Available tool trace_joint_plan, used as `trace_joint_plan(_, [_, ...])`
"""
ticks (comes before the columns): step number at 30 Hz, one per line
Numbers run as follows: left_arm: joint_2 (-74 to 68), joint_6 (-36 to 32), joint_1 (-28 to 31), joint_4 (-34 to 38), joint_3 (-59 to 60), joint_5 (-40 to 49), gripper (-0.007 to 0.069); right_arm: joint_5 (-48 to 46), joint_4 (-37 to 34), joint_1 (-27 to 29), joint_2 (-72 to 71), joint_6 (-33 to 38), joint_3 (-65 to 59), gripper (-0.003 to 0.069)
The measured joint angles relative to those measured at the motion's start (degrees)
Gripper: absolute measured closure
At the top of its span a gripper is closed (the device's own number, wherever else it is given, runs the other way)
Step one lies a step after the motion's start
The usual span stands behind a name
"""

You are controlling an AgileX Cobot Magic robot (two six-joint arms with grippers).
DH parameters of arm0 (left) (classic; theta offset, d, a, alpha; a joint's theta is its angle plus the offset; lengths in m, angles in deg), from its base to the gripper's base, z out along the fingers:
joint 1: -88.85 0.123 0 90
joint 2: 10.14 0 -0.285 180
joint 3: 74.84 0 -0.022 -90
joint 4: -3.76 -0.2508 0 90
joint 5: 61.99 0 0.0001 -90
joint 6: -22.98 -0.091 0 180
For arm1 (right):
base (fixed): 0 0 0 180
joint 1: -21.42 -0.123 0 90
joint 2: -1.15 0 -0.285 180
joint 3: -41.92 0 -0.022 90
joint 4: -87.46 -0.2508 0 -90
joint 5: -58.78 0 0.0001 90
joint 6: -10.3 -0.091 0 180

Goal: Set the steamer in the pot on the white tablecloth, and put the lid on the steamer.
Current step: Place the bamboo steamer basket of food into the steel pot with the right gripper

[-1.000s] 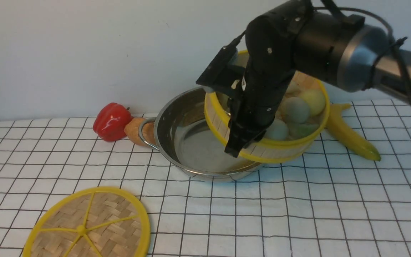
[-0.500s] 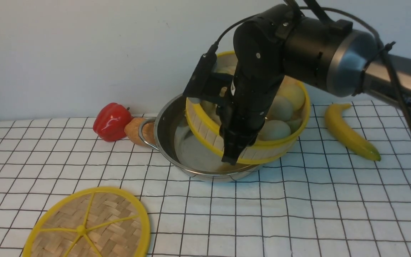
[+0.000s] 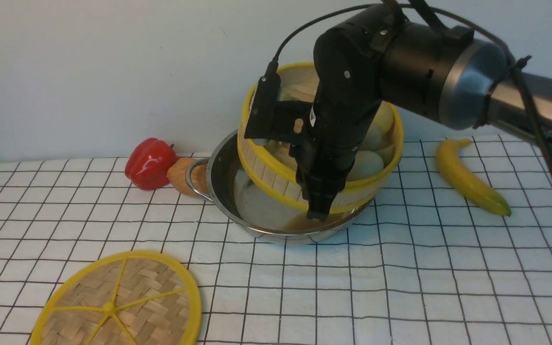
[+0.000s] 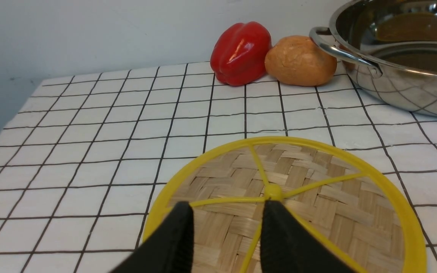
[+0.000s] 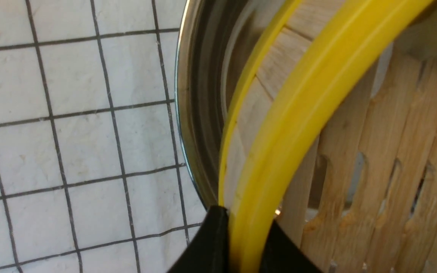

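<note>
Finding: within the last second the steamer (image 3: 271, 175) has travelled a little further left over the pot (image 3: 218, 175). It hangs tilted, low edge inside the bowl, not seated. I judge that only lowering and levelling remain.

My right claw (image 3: 318, 211) is clamped on the steamer's near yellow rim. My left claw (image 4: 228, 208), parted and empty, hovers short of the lid (image 3: 118, 302).
</note>
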Motion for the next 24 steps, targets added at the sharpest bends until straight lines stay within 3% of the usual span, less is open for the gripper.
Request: trace_joint_plan(24, [0.0, 0.0, 0.0, -0.1, 0.0, 0.0, 0.0382, 7.2, -0.3, 0.0, 6.0, 4.6, 0.3, 0.0591])
